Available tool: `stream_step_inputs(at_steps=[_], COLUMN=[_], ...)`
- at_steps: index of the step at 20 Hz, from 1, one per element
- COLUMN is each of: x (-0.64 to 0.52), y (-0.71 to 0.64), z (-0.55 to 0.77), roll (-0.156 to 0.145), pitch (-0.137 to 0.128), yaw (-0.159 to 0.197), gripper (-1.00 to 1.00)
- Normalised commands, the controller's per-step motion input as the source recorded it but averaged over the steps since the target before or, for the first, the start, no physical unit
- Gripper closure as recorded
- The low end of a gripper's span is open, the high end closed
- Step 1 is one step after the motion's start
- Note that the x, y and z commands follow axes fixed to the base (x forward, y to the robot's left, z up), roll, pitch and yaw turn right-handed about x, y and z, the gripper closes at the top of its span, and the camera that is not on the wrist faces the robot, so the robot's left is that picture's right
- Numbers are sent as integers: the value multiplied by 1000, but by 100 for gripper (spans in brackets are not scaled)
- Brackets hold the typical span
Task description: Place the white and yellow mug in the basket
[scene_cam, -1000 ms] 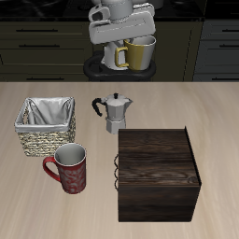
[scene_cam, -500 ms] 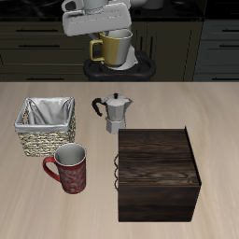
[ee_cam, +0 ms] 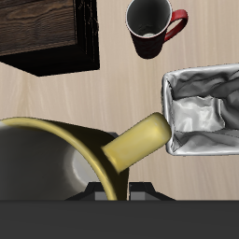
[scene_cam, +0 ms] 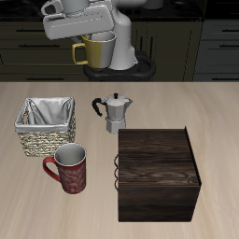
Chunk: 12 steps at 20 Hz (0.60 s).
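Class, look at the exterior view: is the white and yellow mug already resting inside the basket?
No. The mug is held in the air by the end effector behind the table, and the basket holds only its cloth lining.

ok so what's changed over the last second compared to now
The tool, still shut on the white and yellow mug, has carried it sideways high above the table, from above the moka pot toward the side where the basket stands. It is not yet over the basket. The basket, moka pot, dark red mug and dark wooden box have not moved.
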Motion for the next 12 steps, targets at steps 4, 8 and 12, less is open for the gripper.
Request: stream_step_inputs(at_steps=[4,8,12], x=[218,178,142], y=[-461,-560,-579], z=[85,58,50], roll=[13,-35,23], pitch=[6,2,40], yaw=[20,-7,-36], gripper=[100,100,100])
